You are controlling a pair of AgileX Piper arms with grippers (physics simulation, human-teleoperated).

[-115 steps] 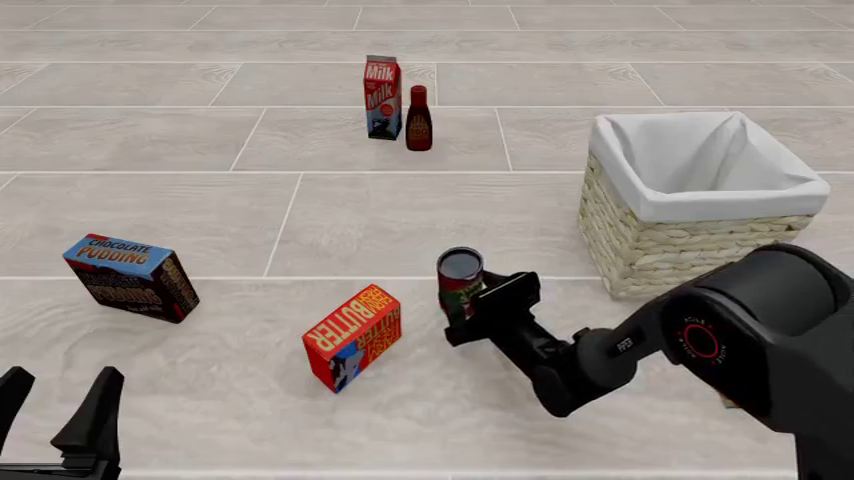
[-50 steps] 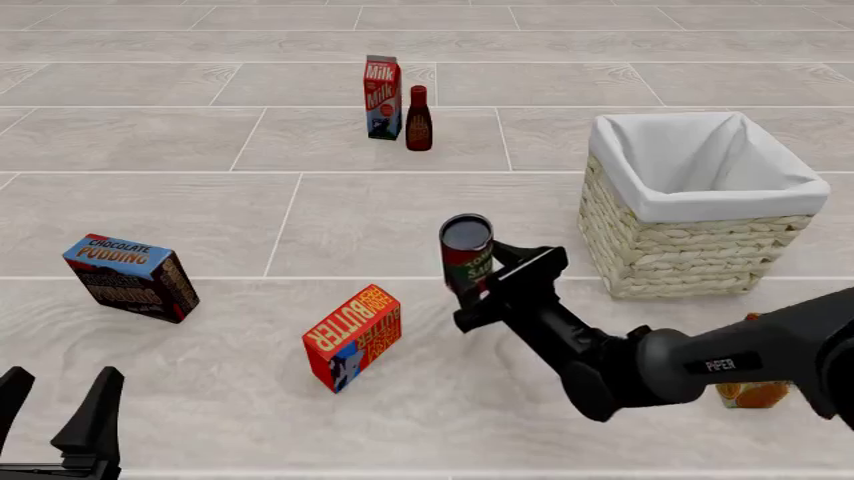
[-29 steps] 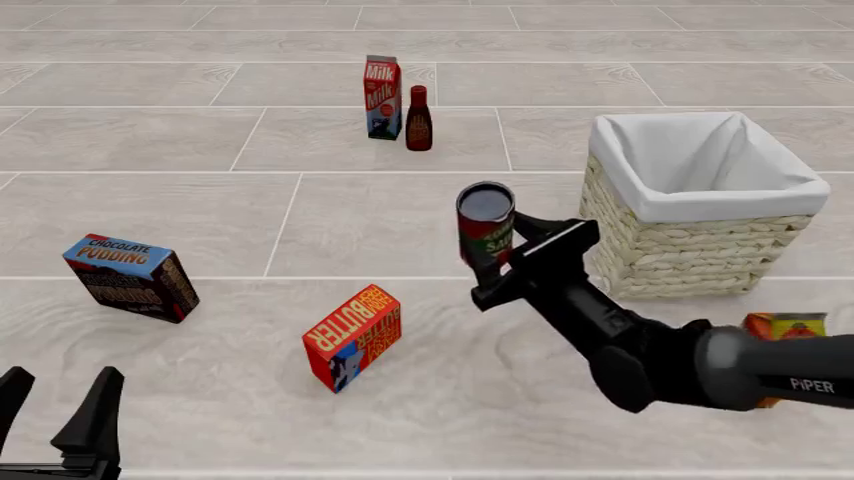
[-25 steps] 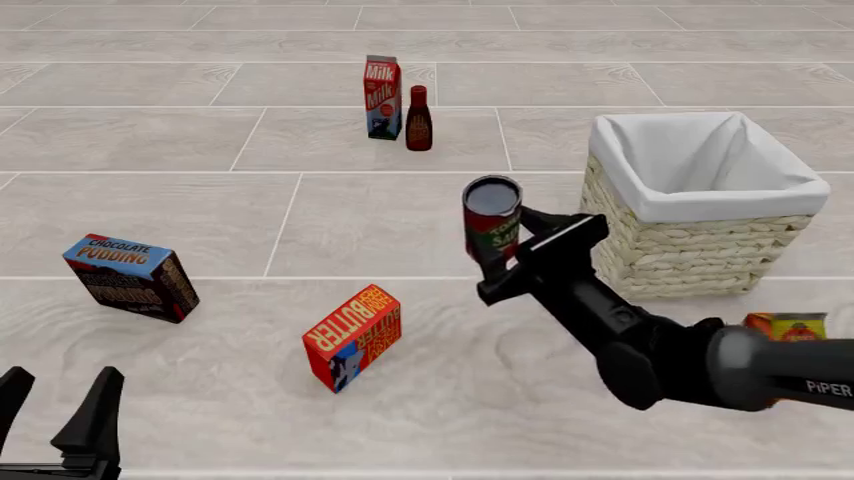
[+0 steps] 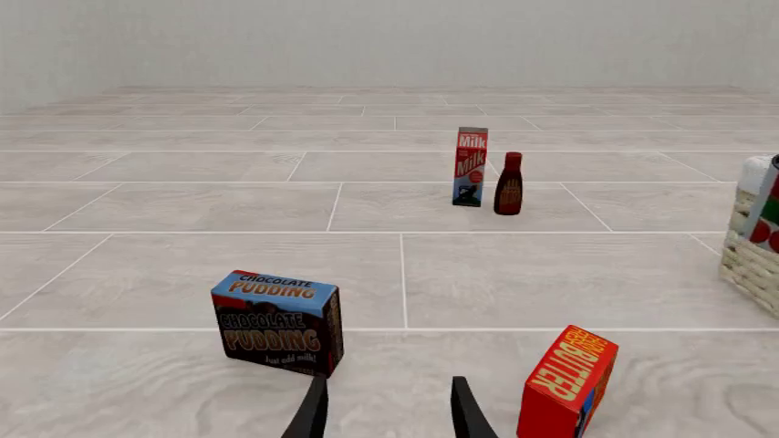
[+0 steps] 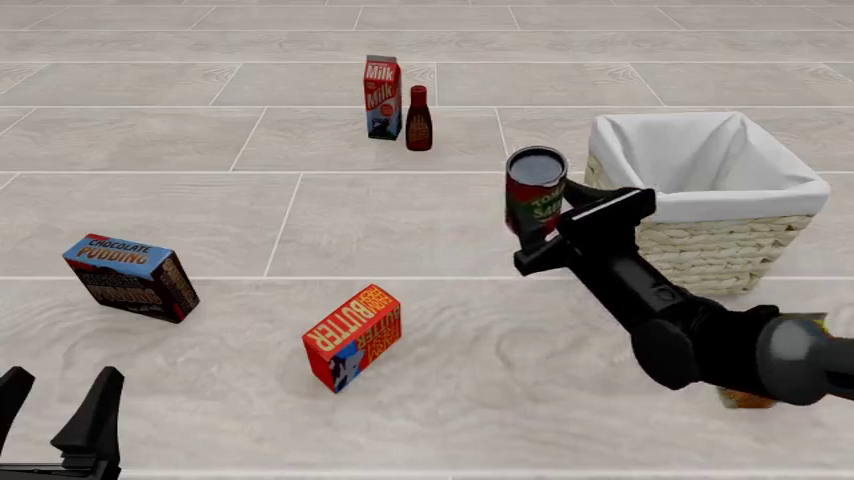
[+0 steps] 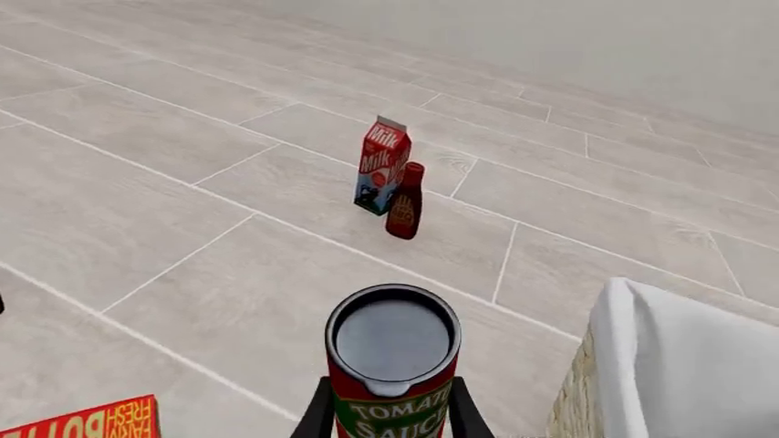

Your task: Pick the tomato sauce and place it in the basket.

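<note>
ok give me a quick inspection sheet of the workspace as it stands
surface: pale tiled floor
job's things: tomato sauce can upright, lifted, beside the basket but not over it; basket looks empty
clutter: milk carton and dark red bottle at the far side; pudding box at left; butter box near centre; orange carton behind the right arm
grippers: right end effector shut on the can; left end effector open, holding nothing
cables: nothing seen
surroundings: plain wall
</note>
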